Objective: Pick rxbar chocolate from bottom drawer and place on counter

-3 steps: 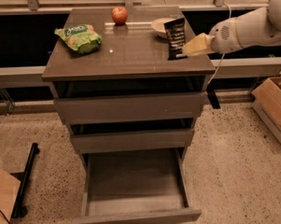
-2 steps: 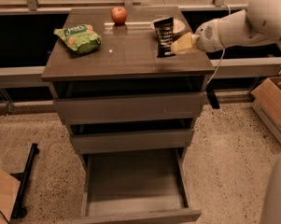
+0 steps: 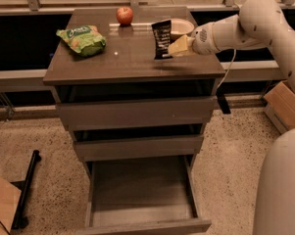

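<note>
Gripper point(image 3: 173, 47) sits over the right front part of the table point(image 3: 122, 60), reaching in from the right side. It is opening to release the rxbar chocolate point(image 3: 161, 36); the pale fingers are at the bar's right edge low down.

Bar position: on end, long axis close to vertical and leaning slightly. The black face is turned toward the camera. Its lower short edge looks to be at or just above the table surface. I cannot tell whether it is touching.

Bar lies directly left of the gripper, so the wrapper sticks out sideways from it rather than hanging beneath it.

Bottom drawer point(image 3: 142, 192) is pulled out, and I see nothing in its tray.

Nearby on the table: a pale bowl point(image 3: 182, 27) just behind the bar and gripper, an apple point(image 3: 124, 15) at the rear centre, and a green chip bag point(image 3: 82, 39) well apart on the left.

Judgement: the pick is done and the placing is under way. The bar stands on a narrow edge, so once let go I expect it to tip flat, probably leftward onto bare surface. The bowl behind is the only thing near enough to get bumped.
</note>
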`<action>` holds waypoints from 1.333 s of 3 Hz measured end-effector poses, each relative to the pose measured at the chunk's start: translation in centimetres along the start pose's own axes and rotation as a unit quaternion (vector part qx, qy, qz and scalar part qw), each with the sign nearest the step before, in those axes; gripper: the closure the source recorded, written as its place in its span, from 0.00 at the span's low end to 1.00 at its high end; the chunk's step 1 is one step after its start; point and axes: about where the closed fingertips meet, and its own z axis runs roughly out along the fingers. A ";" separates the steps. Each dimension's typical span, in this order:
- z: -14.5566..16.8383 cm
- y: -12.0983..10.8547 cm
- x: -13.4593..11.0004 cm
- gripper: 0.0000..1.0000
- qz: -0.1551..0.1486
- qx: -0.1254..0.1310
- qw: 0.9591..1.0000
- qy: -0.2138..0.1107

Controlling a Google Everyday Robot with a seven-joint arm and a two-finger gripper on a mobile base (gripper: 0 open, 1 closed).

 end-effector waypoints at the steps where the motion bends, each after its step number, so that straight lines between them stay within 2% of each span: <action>1: 0.3 0.1 0.1 0.55 0.000 -0.002 1.000 0.002; 3: 1.0 0.2 0.3 0.08 0.000 -0.005 1.000 0.006; 4: 1.2 0.3 0.3 0.00 0.001 -0.007 1.000 0.007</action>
